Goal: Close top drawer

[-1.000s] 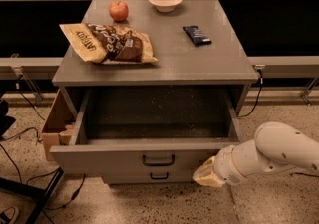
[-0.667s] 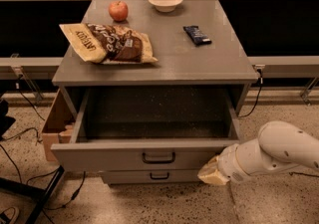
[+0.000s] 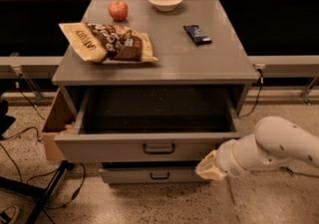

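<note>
Top drawer stands open, well out from under the counter, interior exposed. My claw sits at the drawer front's lower right corner; it is clenched. On the counter above the drawer: apple, bowl, snack bag, dark bar.

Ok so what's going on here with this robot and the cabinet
A robot arm reaches in from the right, its gripper low beside the right end of the top drawer front. It touches the drawer front. The drawer stands pulled well out, not yet closed. On the cabinet top sit an apple, a bowl, a snack bag and a dark wrapped bar.
</note>
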Motion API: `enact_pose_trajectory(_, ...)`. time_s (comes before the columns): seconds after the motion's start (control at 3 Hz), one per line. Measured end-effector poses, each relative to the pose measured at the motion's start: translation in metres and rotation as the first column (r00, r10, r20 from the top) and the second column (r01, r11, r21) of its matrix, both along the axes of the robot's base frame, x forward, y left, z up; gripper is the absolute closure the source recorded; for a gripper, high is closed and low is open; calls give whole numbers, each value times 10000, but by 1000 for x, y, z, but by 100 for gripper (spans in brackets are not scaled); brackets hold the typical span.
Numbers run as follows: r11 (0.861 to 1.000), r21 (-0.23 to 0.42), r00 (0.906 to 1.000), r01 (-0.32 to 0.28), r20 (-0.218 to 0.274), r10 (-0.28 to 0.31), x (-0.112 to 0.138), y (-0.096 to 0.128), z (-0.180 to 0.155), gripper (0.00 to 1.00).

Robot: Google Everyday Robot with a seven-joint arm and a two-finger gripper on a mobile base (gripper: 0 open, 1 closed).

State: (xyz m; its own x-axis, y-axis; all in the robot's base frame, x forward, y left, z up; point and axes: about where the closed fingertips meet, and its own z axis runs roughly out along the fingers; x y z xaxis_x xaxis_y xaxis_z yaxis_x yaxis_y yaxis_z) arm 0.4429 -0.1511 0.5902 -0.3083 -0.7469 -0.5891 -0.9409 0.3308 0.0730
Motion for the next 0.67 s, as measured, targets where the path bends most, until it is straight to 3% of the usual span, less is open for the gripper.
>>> enact_pose_trajectory(0.33,10000,0,10000,0,0,0,0,0,0,100)
enact_pose_trajectory(0.67,9994,191,9983,-276,517,265,59,-2,-3,100)
